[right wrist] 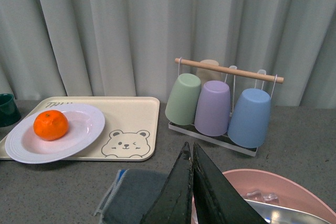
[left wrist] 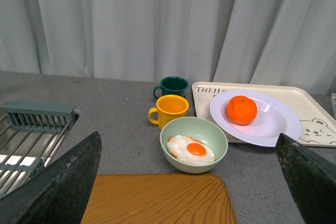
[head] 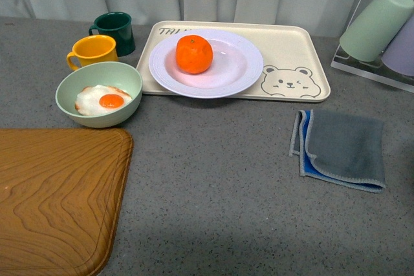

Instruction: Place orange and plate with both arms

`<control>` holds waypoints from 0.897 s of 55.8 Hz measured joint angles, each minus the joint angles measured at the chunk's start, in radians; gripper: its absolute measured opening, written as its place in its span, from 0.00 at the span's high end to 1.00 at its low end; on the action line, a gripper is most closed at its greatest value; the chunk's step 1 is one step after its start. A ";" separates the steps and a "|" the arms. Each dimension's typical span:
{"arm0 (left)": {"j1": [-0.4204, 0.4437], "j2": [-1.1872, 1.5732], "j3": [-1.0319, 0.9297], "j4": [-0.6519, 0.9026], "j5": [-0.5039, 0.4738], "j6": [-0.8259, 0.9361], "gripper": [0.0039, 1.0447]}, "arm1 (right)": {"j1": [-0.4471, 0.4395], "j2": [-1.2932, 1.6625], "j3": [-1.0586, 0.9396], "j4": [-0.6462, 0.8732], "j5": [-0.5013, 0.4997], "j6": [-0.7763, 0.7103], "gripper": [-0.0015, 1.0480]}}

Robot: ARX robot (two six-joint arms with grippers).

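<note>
Orange fruit, round, bright, dimpled skin (head: 194, 54), sits inside the large round white ribbed-rim plate (head: 240, 77), slightly off centre toward the plate's left side; plate rests on the left half of the rectangular cream bear-printed tray (head: 299, 50) at the far edge of the grey speckled counter (head: 213, 172). Judgement on handling: orange looks light, firm but slightly yielding, and it rolls, so take it across its widest part from above with moderate squeeze; skin texture should give decent grip. Plate looks stiff, hard, probably ceramic or melamine, glossy and slippery, heavier than the fruit, chips if dropped; best hold is pinching the wide ribbed rim at the near edge overhanging the tray lip, keeping it level while the orange is inside. Left gripper (left wrist: 189, 182) shows jaws spread wide in the left wrist view, holding nothing. Right gripper (right wrist: 192, 182) shows jaws pressed together, nothing between them. Only a dark sliver of the right gripper appears in the front view, at the right edge. Writing: dark letters on the tray's far left corner, partly covered by the plate, read "TAIJI" or similar in the left wrist view, rest hidden. Bear face drawing (head: 288, 82) on the tray's near right corner. No other brands or labels readable.
</note>
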 joint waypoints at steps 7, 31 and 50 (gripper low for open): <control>0.000 0.000 0.000 0.000 0.000 0.000 0.06 | 0.000 -0.133 0.000 -0.169 -0.002 0.000 0.99; 0.000 0.000 0.000 0.000 0.000 0.000 0.06 | 0.000 -0.176 0.001 -0.182 -0.003 -0.001 0.76; 0.000 0.000 0.000 0.000 0.000 0.000 0.06 | 0.000 -0.176 0.001 -0.182 -0.003 -0.001 0.20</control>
